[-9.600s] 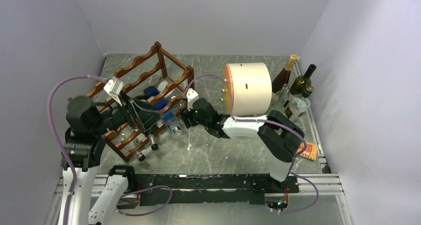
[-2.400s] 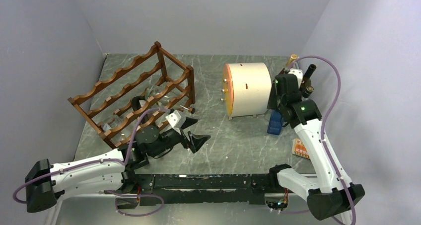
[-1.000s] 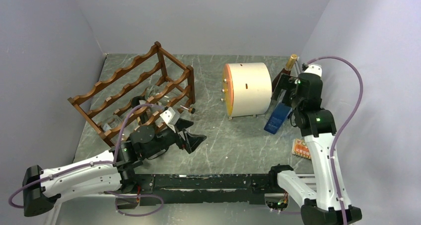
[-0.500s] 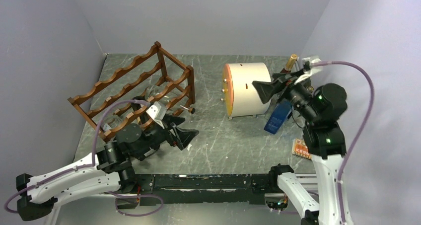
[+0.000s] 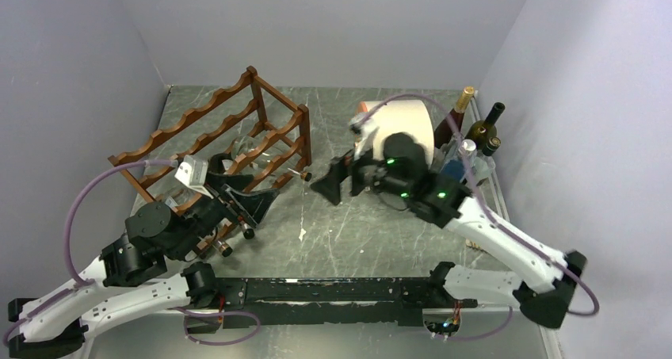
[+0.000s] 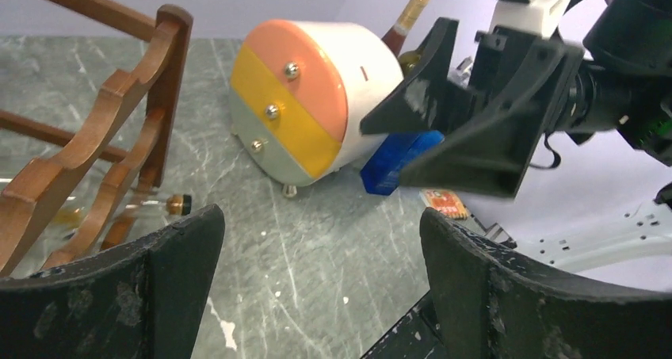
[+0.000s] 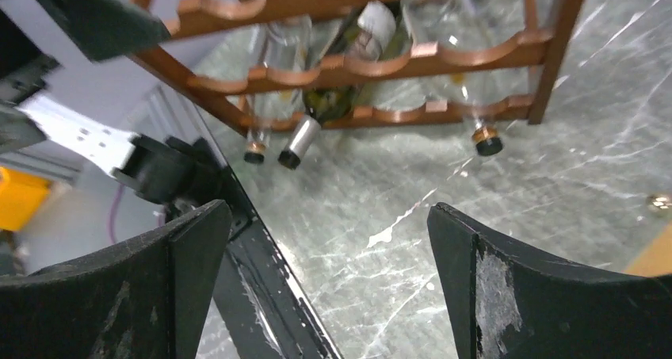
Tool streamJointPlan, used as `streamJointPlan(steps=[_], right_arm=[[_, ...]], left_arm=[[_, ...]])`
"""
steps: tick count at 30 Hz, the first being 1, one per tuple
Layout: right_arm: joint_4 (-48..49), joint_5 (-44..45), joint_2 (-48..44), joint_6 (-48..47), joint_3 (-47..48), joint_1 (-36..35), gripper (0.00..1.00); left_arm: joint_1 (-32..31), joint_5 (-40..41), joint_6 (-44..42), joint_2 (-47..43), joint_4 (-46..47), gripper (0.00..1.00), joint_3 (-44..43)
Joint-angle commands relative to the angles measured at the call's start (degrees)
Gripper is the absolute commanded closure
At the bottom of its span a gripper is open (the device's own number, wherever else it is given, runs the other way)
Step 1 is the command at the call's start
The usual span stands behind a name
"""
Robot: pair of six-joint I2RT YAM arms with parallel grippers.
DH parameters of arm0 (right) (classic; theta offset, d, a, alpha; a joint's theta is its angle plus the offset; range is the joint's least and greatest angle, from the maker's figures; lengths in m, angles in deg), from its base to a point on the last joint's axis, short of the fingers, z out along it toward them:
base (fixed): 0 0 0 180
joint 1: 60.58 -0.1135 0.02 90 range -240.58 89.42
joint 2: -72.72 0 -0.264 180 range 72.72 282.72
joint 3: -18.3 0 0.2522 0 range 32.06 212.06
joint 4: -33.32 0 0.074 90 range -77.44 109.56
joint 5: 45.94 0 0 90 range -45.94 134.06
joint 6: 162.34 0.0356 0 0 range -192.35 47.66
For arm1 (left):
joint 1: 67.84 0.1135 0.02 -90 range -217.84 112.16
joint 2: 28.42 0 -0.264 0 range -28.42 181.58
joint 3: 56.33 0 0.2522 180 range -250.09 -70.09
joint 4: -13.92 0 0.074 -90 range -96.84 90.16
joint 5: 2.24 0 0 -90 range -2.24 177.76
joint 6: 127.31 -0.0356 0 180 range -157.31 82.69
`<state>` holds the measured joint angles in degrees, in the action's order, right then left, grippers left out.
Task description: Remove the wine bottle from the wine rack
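Note:
The reddish-brown wine rack stands at the back left, and the right wrist view shows its wavy rails. Three bottles lie in its lower tiers: a dark green wine bottle with a silver cap, a clear bottle to its left and a clear one with a dark cap to its right. My left gripper hangs open and empty at the rack's near right corner. My right gripper is open and empty over the table's middle, facing the rack, a short way from it.
A cream drum with an orange and yellow face stands behind the right arm. Several upright bottles cluster at the back right. A blue bottle and an orange packet lie near the drum.
My right arm has swung from the standing bottles at the back right to the table's middle, now pointing at the rack. My left arm has drawn back toward the rack's near corner. Both grippers stay open.

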<state>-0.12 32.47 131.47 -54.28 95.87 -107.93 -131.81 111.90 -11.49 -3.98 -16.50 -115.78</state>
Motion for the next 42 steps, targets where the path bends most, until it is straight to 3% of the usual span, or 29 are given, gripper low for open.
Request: streamJointPlan(steps=[1,5,9,13,19,32,42], right_arm=[[1.58,20.28,8.03,-0.31,1.83,-11.98,0.00],[7.91,27.63,15.38,4.63,-1.38,-17.76,0.00],[21.57,24.27,20.95,8.09,-6.02,-19.37,0.00],[27.03,23.09,26.91,11.03,-6.06,-20.05,0.00],[37.57,13.13,35.89,16.01,-7.72,-20.32,0.01],[61.49,8.80,53.13,30.12,-7.37,-21.81,0.14],[67.08,9.66,63.99,34.69,-1.68,-21.86,0.30]], left_arm=[[-0.28,3.26,1.62,-0.15,-6.15,0.04,-2.26],[-0.26,3.32,2.40,-0.77,-7.06,0.05,-2.94],[-0.28,2.76,2.52,-2.03,-6.42,0.05,-3.50],[-0.28,2.86,2.69,-2.76,-7.43,0.05,-4.50],[-0.28,4.31,3.78,-3.74,-7.99,0.06,-3.78],[-0.28,4.27,5.21,-5.23,-9.62,0.07,-3.19],[-0.28,3.07,6.70,-7.33,-9.14,0.07,-1.76]])
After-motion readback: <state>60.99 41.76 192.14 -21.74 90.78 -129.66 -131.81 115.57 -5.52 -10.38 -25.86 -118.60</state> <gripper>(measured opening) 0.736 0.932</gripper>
